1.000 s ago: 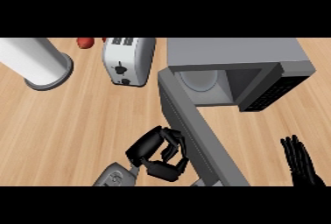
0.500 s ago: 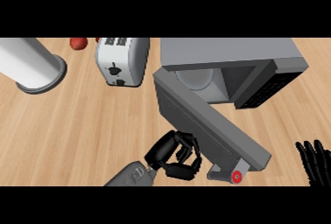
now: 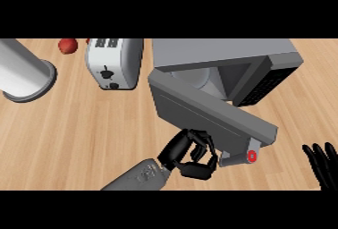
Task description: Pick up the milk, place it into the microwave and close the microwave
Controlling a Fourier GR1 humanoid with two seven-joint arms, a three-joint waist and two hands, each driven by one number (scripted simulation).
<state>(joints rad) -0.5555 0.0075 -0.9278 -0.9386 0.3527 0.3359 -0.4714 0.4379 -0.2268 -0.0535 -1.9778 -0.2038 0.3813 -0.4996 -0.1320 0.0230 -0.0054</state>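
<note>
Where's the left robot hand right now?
In the head view, the left robot hand is low and centre, fingers curled, against the outer face of the partly open microwave door, near its free end.

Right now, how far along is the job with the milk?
Done, it seems: no milk shows on the counter; whether it sits inside the microwave is hidden. In hand: the left hand, fingers curled, is against the half-open microwave door. Left: shutting that door. The right hand rests open at lower right.
</note>
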